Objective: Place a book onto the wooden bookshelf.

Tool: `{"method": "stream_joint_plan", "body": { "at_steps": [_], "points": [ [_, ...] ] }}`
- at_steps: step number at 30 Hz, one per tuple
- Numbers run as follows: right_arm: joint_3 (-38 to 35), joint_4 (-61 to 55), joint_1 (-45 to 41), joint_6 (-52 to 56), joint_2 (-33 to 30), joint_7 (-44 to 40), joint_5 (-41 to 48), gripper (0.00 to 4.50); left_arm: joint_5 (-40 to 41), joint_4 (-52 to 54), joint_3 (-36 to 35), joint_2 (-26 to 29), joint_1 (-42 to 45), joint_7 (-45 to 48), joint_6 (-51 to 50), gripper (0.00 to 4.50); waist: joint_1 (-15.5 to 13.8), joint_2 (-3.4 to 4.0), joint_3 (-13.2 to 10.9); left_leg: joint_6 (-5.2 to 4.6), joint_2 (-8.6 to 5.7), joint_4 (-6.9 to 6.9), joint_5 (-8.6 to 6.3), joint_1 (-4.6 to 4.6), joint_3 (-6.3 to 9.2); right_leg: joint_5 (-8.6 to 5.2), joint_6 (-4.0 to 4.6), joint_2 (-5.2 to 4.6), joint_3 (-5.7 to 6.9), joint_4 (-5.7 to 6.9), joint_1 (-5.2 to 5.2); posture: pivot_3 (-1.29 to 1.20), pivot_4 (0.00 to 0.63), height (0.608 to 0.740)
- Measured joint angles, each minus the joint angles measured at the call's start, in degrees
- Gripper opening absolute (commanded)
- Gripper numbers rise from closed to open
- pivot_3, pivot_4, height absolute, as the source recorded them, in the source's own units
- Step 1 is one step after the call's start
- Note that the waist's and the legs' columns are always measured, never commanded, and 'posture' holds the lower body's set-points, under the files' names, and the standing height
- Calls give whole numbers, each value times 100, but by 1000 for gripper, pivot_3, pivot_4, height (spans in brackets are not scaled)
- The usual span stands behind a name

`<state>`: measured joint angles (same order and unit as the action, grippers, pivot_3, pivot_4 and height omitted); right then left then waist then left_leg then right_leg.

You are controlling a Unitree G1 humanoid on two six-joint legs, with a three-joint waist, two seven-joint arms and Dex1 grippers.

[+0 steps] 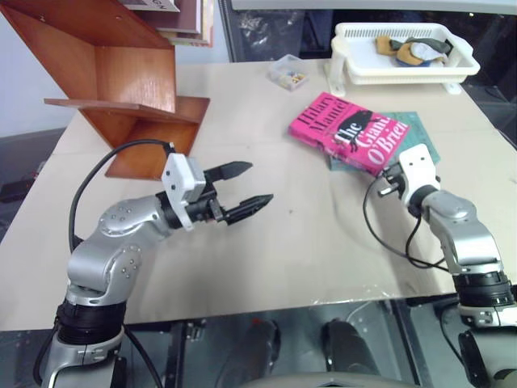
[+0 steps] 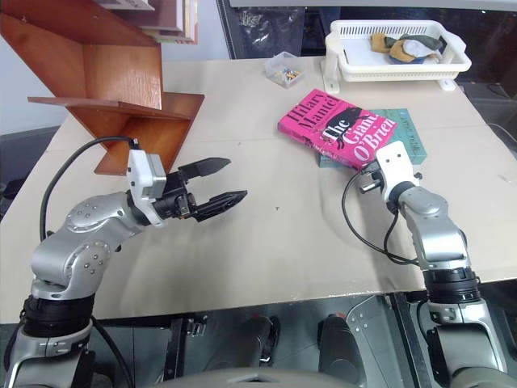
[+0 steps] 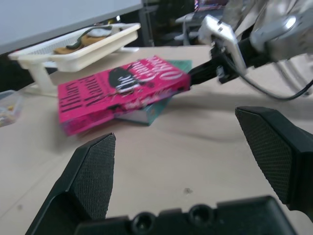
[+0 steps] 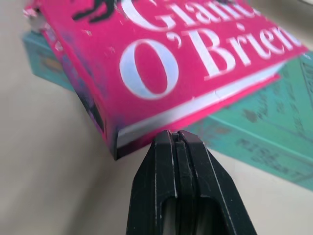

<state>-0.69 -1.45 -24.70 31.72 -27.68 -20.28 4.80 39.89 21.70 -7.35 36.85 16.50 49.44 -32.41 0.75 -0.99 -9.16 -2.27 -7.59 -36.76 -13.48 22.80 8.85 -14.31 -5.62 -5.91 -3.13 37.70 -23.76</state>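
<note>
I am pressing my closed right gripper [image 4: 177, 133] against the pink book's [image 1: 349, 132] near corner; left gripper [image 1: 246, 186] waiting open.

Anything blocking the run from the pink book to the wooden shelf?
Nothing on the table does. The pink book lies on the teal book; bare tabletop runs to the wooden bookshelf. The open left gripper hovers near that line, above the table.

Open tabletop [image 1: 307, 250]: bare at centre, free passage between both arms.
Bookshelf [image 1: 121, 73]: blocks 10 o'clock.
Basket tray [image 1: 404, 65]: walls off 1 o'clock.
Pink book [image 1: 347, 133]: lies on teal book [image 1: 424, 133], 2 o'clock.
Small clear box [image 1: 288, 73]: 12 o'clock.
</note>
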Motion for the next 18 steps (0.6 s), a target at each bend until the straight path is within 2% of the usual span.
{"method": "stream_joint_plan", "body": {
  "at_steps": [4, 13, 18],
  "points": [
    [85, -112, -48, 58, 150, -5, -7, 74, 238, 0, -64, 65, 0, 171, -115, 4500, 5, 0, 0, 0, 0, 0, 0, -1, 0, 0, 0, 0, 0, 2, 0, 0, 150, 740],
    [208, -220, -60, 126, 335, 14, -32, 74, 238, 0, -63, 116, 2, 260, -114, 4500, 2, 1, 0, 0, 0, 0, 0, -1, 0, 0, 0, 0, -1, 2, 0, 0, 150, 740],
    [168, -646, 154, 352, 305, 2, 32, 74, 251, -110, -61, -299, 267, -659, -562, 4500, -28, 0, 0, 0, -1, -2, 0, 0, 8, 0, 0, 0, 6, 2, 1, 0, 150, 740]
  ]
}}
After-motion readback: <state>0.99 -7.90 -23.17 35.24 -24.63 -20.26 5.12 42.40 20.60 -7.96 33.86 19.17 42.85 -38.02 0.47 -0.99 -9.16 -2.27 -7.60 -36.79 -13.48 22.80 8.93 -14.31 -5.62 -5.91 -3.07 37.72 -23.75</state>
